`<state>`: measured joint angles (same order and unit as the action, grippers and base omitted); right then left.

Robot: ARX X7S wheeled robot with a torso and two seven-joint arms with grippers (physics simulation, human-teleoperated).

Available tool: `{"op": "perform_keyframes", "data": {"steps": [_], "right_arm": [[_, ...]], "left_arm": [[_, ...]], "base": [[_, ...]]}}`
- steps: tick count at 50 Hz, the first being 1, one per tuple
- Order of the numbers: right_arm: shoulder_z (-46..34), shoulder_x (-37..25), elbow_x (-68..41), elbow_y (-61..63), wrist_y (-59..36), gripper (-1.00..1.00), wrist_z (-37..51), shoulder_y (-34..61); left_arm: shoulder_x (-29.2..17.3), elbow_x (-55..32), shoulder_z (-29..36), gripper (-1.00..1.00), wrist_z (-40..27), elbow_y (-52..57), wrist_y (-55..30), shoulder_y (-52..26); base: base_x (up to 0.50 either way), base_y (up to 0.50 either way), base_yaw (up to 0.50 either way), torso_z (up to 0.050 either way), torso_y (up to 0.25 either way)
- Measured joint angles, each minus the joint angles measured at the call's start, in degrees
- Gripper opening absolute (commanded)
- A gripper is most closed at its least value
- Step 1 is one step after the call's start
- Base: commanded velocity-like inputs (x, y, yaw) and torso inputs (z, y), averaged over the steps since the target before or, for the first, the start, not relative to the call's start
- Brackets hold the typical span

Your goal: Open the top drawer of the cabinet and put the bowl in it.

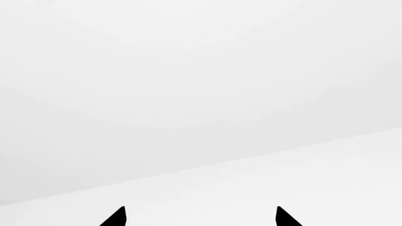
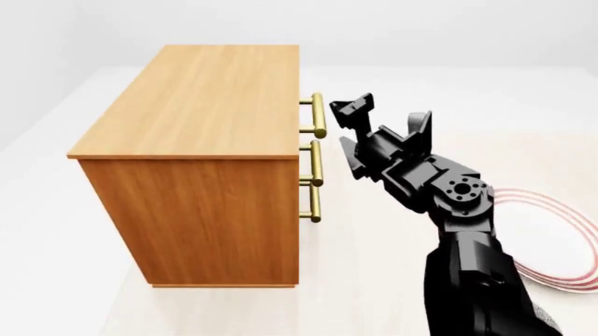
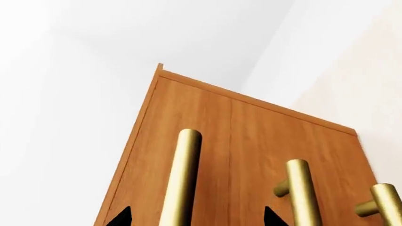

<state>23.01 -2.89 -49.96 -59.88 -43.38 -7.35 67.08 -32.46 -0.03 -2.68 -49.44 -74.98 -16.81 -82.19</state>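
Right gripper (image 2: 379, 115) spread wide, top drawer (image 3: 188, 141) handle (image 3: 182, 179) just ahead between the fingertips, not yet gripped, bowl partly in view; risk of closing early and slipping off the bar, or grabbing a lower handle (image 3: 301, 193).

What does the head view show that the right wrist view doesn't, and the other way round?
Only the head view shows the cabinet's top and side, the right end effector open, apart from the handles, and the plate on the floor. Only the right wrist view shows the drawer fronts close up, with the top drawer's handle between the fingertips. Both show the cabinet and brass handles; only the head view shows the bowl.
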Motion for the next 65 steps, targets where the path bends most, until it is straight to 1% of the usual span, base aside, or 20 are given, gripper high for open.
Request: {"op": "perform_keyframes", "data": {"steps": [24, 38, 39, 48, 65], "right_arm": [[-3.77, 1.16, -1.08, 0.46, -3.05, 1.0, -3.5, -0.02], [-6.04, 1.33, -1.51, -1.19, -2.98, 1.0, -5.31, 0.56], [-6.2, 1.32, -1.49, -1.42, -2.87, -1.0, -5.46, 0.64], [-7.2, 1.32, -2.12, -2.04, -2.04, -1.0, -5.86, 0.86], [-7.23, 0.2, -3.83, 0.05, -2.76, -1.0, -3.83, -0.36]], "left_arm": [[-0.01, 0.07, 0.19, 1.0, 0.12, 0.0, 0.23, 0.18], [-0.02, 0.03, 0.17, 1.0, 0.12, -0.01, 0.36, 0.27], [-0.02, 0.03, 0.17, 1.0, 0.12, -0.01, 0.37, 0.27], [0.01, 0.02, 0.12, 1.0, 0.13, -0.01, 0.48, 0.31], [0.03, 0.01, 0.04, 1.0, 0.31, 0.0, 0.52, 0.3]], "base": [[0.0, 0.0, 0.0, 0.0, 0.0], [0.0, 0.0, 0.0, 0.0, 0.0], [0.0, 0.0, 0.0, 0.0, 0.0], [0.0, 0.0, 0.0, 0.0, 0.0], [0.0, 0.0, 0.0, 0.0, 0.001]]}}
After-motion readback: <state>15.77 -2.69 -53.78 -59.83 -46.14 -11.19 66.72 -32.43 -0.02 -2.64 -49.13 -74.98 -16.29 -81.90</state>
